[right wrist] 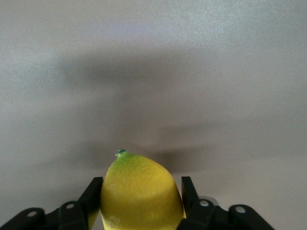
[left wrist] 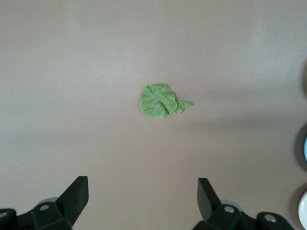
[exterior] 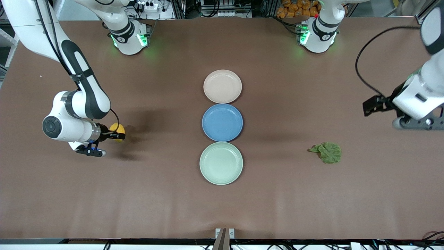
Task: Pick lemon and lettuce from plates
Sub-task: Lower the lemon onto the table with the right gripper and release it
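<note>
Right gripper [exterior: 117, 134] is clamped on the lemon [exterior: 118, 132], low over bare table [exterior: 138, 194] toward the right arm's end; front view shows only part of the lemon, the fingers [right wrist: 188, 194] pinch both sides in the wrist view, and its lower half is cut off there. Left gripper [left wrist: 143, 196] hangs over the table toward the left arm's end, jaws wide apart, holding nothing; its black fingers can be made out in the front view. Lettuce [exterior: 327, 152] lies flat on the table, off the plates. Pink plate [exterior: 222, 86], blue plate [exterior: 222, 122] and green plate [exterior: 221, 163] sit in a row at mid-table, blue between, edges near or touching; can't tell which.
</note>
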Motion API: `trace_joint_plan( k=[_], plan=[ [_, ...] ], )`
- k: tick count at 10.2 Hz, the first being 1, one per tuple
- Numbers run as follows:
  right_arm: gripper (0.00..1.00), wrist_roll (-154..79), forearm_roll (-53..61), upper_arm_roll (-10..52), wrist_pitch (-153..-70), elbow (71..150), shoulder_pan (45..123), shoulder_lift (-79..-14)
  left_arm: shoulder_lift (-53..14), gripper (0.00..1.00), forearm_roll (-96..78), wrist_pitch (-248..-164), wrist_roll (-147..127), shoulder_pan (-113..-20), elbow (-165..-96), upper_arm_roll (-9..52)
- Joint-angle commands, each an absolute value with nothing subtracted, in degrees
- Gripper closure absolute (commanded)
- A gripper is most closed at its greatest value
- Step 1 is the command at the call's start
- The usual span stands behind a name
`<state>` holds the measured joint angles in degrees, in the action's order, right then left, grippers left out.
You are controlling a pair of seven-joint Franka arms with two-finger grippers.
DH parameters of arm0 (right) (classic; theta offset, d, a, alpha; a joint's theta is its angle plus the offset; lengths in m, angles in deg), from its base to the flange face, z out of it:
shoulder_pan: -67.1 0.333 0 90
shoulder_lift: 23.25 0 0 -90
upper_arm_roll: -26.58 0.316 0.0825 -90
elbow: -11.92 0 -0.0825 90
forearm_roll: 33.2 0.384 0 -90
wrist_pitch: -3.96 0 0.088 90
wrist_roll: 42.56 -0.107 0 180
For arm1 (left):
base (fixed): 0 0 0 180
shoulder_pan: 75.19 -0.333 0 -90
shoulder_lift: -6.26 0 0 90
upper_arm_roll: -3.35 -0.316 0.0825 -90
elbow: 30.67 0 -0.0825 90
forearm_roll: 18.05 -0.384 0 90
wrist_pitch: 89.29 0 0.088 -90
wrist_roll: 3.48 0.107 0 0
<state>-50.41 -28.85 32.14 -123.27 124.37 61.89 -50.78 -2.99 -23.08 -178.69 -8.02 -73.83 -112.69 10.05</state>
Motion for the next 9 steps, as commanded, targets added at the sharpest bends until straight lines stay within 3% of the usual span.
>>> trace_joint_plan(
  k=[1,2,5,8,9],
  plan=[
    [0.00,-49.4,-27.8,32.6,-120.9,124.1,61.4,-50.7,1.0,0.00,-19.0,-178.4,-8.9,-75.9,-117.3,10.3],
    [0.00,-49.5,-27.7,32.6,-119.4,122.6,61.3,-50.7,2.0,0.00,-17.1,-179.9,-8.8,-77.6,-118.9,10.4],
    [0.00,-49.4,-27.8,32.4,-104.5,111.6,61.2,-50.0,3.9,0.00,-16.6,-180.3,-9.5,-77.8,-120.3,11.3],
    [0.00,-49.5,-28.0,32.0,-85.2,94.0,60.7,-49.5,4.5,0.00,-17.0,-180.4,-9.8,-77.9,-120.9,12.0],
    [0.00,-49.3,-28.2,32.1,-83.5,90.6,59.9,-49.3,4.5,0.00,-17.3,-180.5,-9.8,-78.1,-120.9,12.0]
  ],
)
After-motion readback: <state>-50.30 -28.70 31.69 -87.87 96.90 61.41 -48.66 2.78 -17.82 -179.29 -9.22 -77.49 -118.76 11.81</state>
